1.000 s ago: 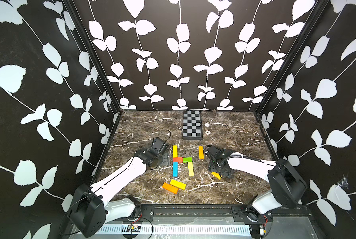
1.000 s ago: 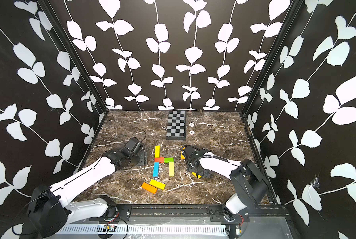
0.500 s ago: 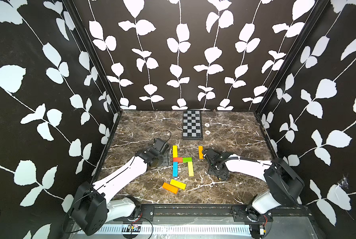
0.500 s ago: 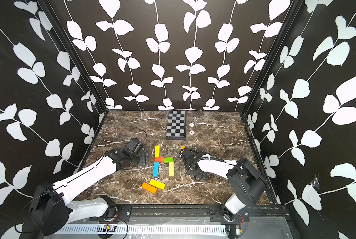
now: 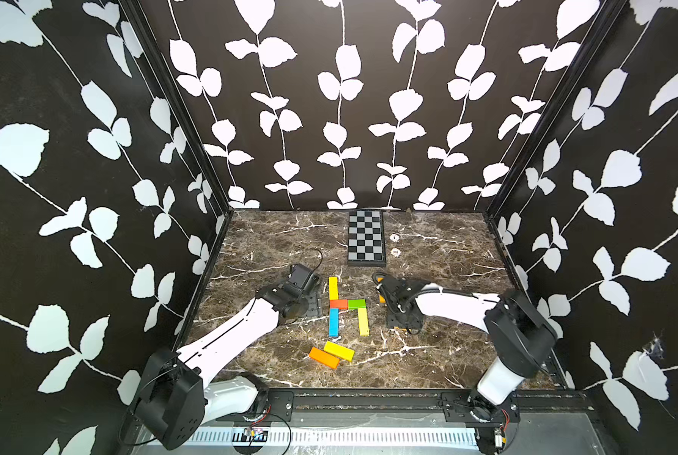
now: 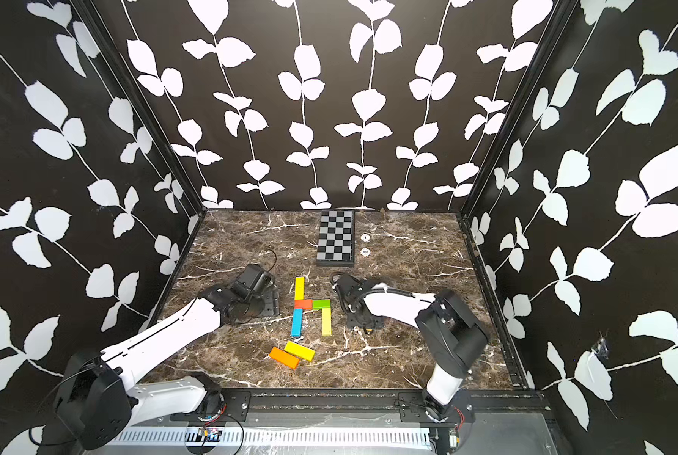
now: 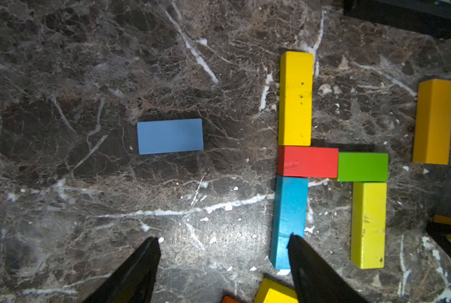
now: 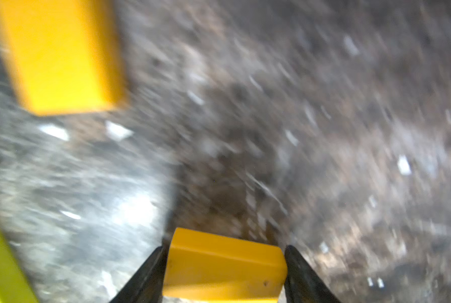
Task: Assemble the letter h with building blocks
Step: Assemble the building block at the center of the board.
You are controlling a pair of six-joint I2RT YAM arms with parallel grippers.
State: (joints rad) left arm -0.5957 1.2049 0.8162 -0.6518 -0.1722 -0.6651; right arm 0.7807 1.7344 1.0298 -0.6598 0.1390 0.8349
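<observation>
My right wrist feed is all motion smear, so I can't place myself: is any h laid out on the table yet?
Observer: Yes. One letter h lies flat: yellow, red and blue stem, green crossbar, lime leg.
Operator: Where is the left gripper?
Observer: It hangs open beside the stem, above the marble table, near a loose blue block.
Operator: Any spare bars to go with the amber block in my right gripper?
Observer: A yellow bar and an orange bar lie side by side nearer the robot's base.

White arm links (image 5: 234, 335) with dark seam lines, black joint housings (image 5: 167, 405), black tapered end effector fingers (image 7: 305, 267).
</observation>
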